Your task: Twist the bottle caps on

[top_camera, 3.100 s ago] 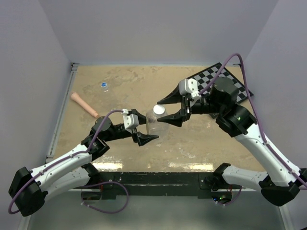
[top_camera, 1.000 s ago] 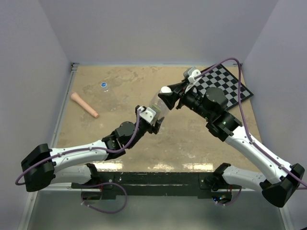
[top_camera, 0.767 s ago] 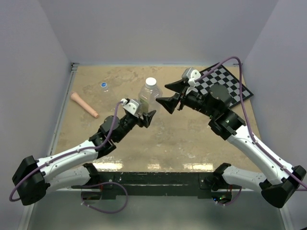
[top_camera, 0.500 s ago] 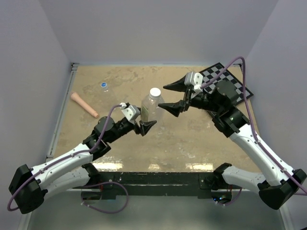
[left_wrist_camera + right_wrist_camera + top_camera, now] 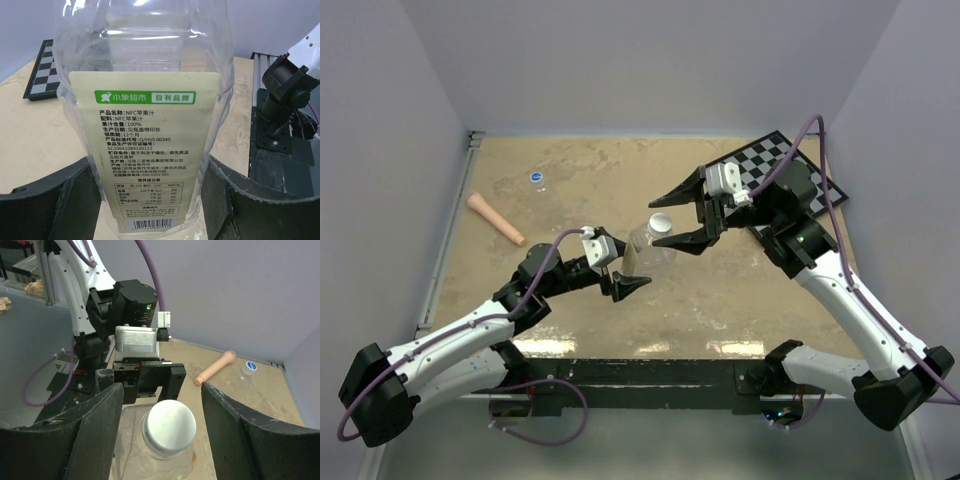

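Bottle point(image 5: 650, 255) tipped (cap point(image 5: 661, 224) inside right hand point(image 5: 667, 228)).

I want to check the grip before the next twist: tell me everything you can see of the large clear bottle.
The large clear bottle is colourless thin plastic, wide-bodied, with a cream label bearing a green logo, Chinese print and a barcode. A white cap sits on its neck. The left gripper clamps its lower body, one finger on each side. The bottle tilts, neck toward the right gripper, whose open fingers flank the cap, apparently without touching it.
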Tool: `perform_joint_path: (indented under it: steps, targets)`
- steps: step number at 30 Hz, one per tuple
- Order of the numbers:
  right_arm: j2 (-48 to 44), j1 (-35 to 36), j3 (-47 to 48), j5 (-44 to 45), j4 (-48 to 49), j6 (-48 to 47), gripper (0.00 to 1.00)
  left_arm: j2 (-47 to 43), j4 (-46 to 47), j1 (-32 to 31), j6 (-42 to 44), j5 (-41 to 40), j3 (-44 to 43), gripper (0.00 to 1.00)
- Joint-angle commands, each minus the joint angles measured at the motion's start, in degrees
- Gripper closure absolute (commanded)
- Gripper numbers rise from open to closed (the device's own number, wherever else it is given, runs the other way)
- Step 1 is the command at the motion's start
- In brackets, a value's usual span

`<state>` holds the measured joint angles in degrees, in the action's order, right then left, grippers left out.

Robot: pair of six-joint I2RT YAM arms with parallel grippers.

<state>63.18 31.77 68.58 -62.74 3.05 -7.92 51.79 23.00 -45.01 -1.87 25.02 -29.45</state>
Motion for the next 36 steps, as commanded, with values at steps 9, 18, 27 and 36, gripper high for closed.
perform_joint_path:
  steps: [9, 18, 27, 36]
  targets:
    - [1.42, -0.13, 2.62, -1.6, -1.29, 0.01, 0.38, 0.33, 3.71, 0.37, 4.15, 5.22, -3.51, 1.0]
    - [1.51, -0.13, 2.79, -1.59, -1.91, -0.16, 0.46, 0.06, 3.63, 0.37, 4.33, 5.31, -3.51, 1.0]
    - [1.68, -0.13, 1.91, 1.03, -1.73, 0.19, 0.88, 0.77, 4.94, 0.28, 2.84, 2.94, -4.38, 1.0]
    - [3.27, -0.04, -1.95, 17.28, 0.55, 6.25, 1.0, 1.29, 3.98, -8.06, 5.03, -21.64, -5.7, 1.0]
